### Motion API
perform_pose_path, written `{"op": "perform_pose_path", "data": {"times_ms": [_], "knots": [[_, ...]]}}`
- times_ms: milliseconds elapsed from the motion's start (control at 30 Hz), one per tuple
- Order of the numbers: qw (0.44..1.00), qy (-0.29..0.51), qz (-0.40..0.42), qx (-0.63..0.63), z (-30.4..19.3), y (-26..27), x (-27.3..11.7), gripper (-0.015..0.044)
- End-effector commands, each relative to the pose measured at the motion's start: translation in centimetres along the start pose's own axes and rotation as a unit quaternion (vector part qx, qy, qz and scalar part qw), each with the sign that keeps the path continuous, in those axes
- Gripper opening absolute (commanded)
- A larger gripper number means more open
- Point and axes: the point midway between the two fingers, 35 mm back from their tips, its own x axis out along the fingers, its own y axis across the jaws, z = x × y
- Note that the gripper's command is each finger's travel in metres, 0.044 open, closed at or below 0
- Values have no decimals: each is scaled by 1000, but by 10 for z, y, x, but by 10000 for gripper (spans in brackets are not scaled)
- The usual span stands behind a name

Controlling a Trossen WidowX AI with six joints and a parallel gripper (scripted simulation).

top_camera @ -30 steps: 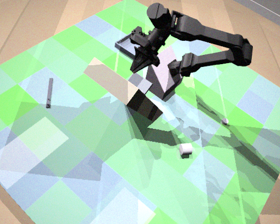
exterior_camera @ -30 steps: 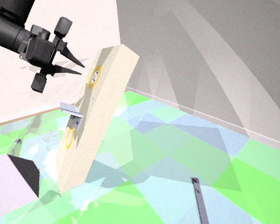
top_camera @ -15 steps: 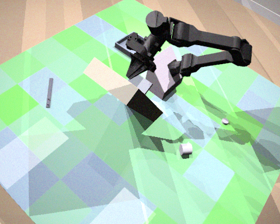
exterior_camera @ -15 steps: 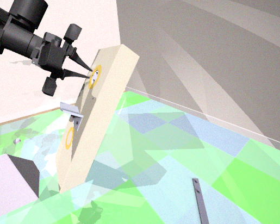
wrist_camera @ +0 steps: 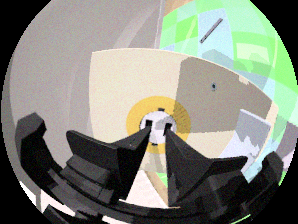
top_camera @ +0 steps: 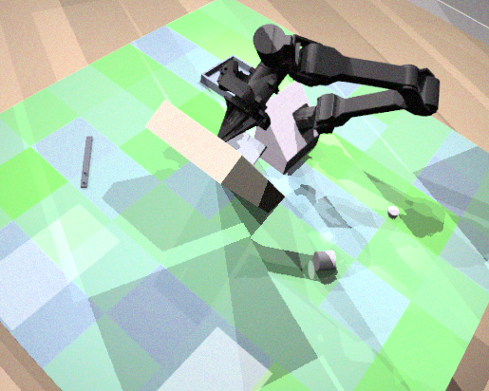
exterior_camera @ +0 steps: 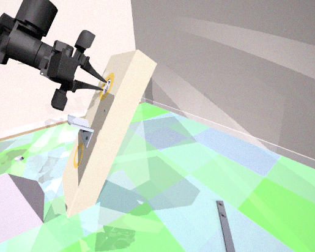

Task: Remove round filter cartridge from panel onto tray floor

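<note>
The white round cartridge [exterior_camera: 106, 87] [wrist_camera: 159, 119] sits in the upper part of the tilted beige panel [top_camera: 193, 139] [exterior_camera: 124, 122] [wrist_camera: 115, 80], inside a yellow ring [wrist_camera: 134, 120]. Its two dark slots show in the wrist view. My gripper [top_camera: 222, 138] [exterior_camera: 105, 85] [wrist_camera: 158, 131] is partly open, with nothing clasped between the fingers. Each fingertip is at one slot; whether the tips are inside cannot be told. The cartridge is hidden in the top view. The grey tray [top_camera: 212, 85] stands behind the arm there, partly covered by it.
A pale bracket [top_camera: 250, 147] [exterior_camera: 79, 122] [wrist_camera: 252, 130] juts from the panel below the cartridge. A pinkish wedge block [top_camera: 285, 114] [exterior_camera: 8, 208] stands under the arm's base. A dark bar [top_camera: 86, 161] [exterior_camera: 225, 223] [wrist_camera: 211, 30], a cylinder [top_camera: 325, 260] and a small white piece [top_camera: 393, 212] lie around.
</note>
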Motion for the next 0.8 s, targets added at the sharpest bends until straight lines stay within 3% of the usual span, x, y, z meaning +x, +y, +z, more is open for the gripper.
{"op": "perform_pose_path", "data": {"times_ms": [0,767], "knots": [[1000,-2,0,2,1,0,0,88],[1000,-2,1,2,1,1,3,88]]}}
